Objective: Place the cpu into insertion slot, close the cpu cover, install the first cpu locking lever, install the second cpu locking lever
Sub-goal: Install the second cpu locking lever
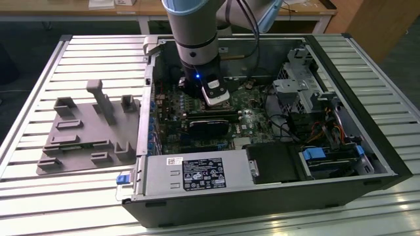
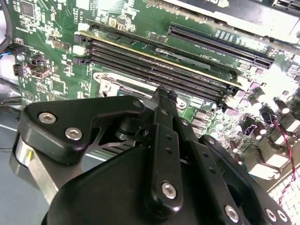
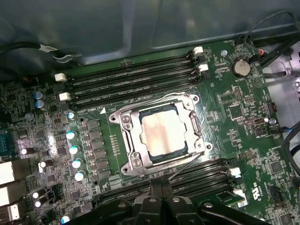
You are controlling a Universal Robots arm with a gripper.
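Observation:
The cpu [image 3: 161,132], a dull silver square, lies flat in the insertion slot [image 3: 139,136] on the green board. The silver cpu cover [image 3: 129,140] is down around it, framing the chip. One thin wire lever [image 3: 150,101] runs along the cover's side by the memory slots. Another wire lever [image 3: 187,164] slants past the opposite side; I cannot tell whether it is hooked. My gripper [image 3: 161,190] hangs just off that side of the socket, fingers shut together with nothing between them. It sits low inside the case in the exterior view [image 1: 217,101] and close above the board in the second wrist view [image 2: 164,96].
Long black memory slots [image 3: 136,77] flank the socket on two sides. A black heatsink block [image 1: 210,127] and the power supply [image 1: 196,174] lie nearer the case front. Cables and drive cages [image 1: 315,98] fill the exterior view's right. A grey fixture [image 1: 85,132] sits outside the case.

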